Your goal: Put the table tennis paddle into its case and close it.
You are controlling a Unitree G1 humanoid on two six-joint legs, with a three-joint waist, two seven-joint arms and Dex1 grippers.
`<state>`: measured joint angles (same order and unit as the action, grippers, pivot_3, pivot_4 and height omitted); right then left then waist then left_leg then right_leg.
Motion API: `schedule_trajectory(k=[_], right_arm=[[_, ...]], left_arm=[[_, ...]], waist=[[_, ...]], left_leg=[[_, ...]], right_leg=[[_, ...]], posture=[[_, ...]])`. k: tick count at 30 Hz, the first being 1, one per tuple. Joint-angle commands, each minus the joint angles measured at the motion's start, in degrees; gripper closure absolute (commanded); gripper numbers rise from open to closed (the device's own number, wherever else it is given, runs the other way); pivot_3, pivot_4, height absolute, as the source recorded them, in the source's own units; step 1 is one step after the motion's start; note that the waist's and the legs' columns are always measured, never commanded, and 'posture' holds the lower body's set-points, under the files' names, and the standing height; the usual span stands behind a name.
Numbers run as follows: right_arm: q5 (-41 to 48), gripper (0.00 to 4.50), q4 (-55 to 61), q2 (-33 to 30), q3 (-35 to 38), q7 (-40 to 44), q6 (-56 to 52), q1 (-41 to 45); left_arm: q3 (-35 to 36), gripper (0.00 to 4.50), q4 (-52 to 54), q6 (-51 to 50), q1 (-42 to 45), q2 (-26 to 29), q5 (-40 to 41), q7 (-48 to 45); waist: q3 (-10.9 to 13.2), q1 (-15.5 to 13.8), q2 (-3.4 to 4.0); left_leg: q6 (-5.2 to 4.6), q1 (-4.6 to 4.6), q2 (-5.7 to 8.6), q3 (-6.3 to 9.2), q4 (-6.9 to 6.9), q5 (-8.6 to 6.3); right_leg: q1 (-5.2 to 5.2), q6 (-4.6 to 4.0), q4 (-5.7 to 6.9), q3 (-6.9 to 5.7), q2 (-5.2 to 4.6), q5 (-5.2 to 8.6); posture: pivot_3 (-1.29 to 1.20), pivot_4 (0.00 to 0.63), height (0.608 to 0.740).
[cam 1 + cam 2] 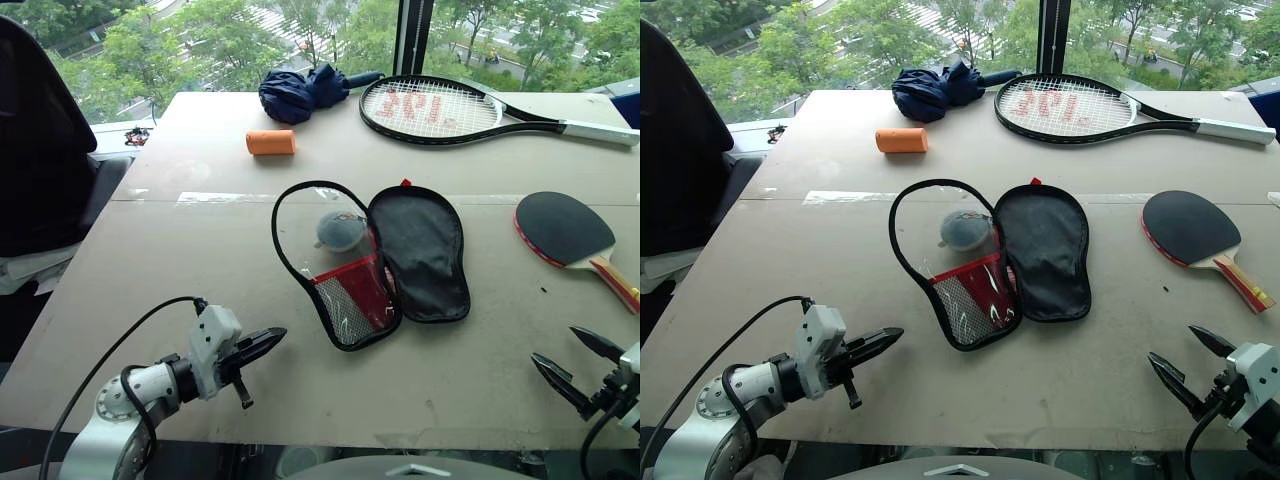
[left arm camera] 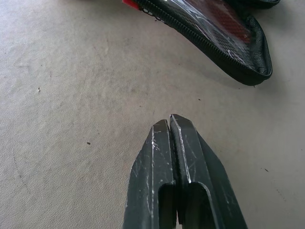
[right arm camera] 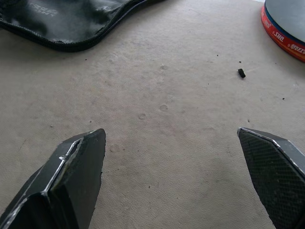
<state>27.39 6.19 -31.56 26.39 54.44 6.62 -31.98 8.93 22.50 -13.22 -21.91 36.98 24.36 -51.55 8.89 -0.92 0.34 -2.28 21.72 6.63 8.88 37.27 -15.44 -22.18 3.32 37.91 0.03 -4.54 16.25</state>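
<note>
The case [image 1: 420,250] lies unzipped and spread flat mid-table, its black flap to the right and its red mesh panel [image 1: 352,295] to the left, with a fuzzy grey-blue ball charm [image 1: 340,230] inside the zip loop. The table tennis paddle [image 1: 562,228] rests black face up to the right of the case, handle toward the front right. My left gripper [image 1: 275,336] is shut and empty near the front edge, left of the case [image 2: 224,33]. My right gripper [image 1: 555,344] stands open and empty at the front right, in front of the paddle [image 3: 286,24].
A large strung tennis racket [image 1: 440,108], a folded navy umbrella [image 1: 300,92] and an orange cylinder [image 1: 270,142] lie at the table's far side. A dark chair [image 1: 40,150] stands to the left of the table. Bare tabletop [image 1: 480,370] separates both grippers from the case.
</note>
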Motion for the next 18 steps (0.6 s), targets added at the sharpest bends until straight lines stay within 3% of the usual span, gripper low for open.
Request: schedule_trajectory(k=[1, 13, 18], right_arm=[[0.55, 0.05, -0.52, -1.05, 0.94, 1.56, 1.32, 0.97], [1.31, 0.05, -2.66, -2.13, 0.60, 5.45, 1.03, 2.72], [5.92, 0.05, 9.98, -1.85, -3.72, -0.16, -11.83, 3.77]], left_arm=[[2.28, 4.50, 2.71, 1.13, -0.96, 0.97, 1.59, -1.26], [3.42, 4.50, 3.81, 1.19, -1.86, 0.38, 2.55, -1.94], [4.30, 4.50, 5.04, -1.03, -0.66, 1.63, 7.47, -4.60]], waist=[[0.00, 0.01, 0.00], [-0.05, 0.01, 0.08], [-0.06, 0.10, 0.09]], left_leg=[[0.00, 0.00, 0.00, 0.00, 0.00, 0.00], [-0.01, -0.01, -0.01, -0.10, 0.00, 0.00], [-0.02, -0.01, -0.06, -0.11, 0.00, -0.01]], right_leg=[[0.00, 0.00, 0.00, 0.00, 0.00, 0.00], [0.00, 0.00, -0.01, 0.08, 0.00, 0.00], [-0.03, 0.00, 0.02, 0.09, 0.02, 0.00]], posture=[[0.00, 0.150, 0.740], [0.00, 0.150, 0.740], [0.00, 0.150, 0.740]])
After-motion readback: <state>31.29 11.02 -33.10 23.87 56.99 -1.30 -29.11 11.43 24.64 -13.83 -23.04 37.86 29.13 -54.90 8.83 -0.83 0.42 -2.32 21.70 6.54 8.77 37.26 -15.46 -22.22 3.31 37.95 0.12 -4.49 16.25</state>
